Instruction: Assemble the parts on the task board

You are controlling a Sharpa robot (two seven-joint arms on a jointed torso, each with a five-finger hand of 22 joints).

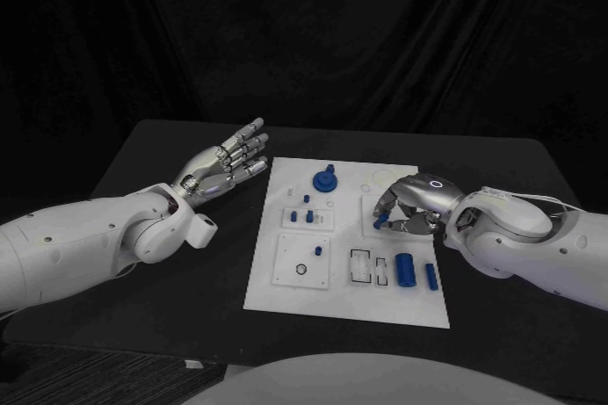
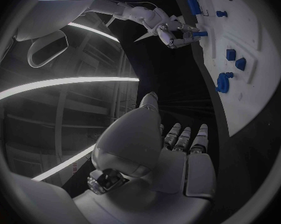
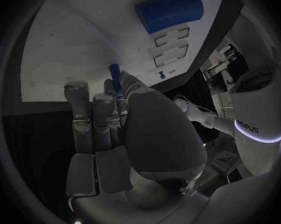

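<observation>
Blue peg (image 1: 379, 219) pinched at the right hand (image 1: 408, 205) fingertips, over the task board (image 1: 349, 295).
Keep it upright, lower straight under the fingers; left hand (image 1: 226, 165) waits beside the board, fingers spread, holding nothing.

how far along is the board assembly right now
Early to midway, at a guess. Looks done: a blue round part stands at the far end of the task board. In hand: the right robot hand pinches a small blue peg over the board. Left: the blue cylinder and slim blue piece lie loose at the near end. The left robot hand hovers open.
</observation>
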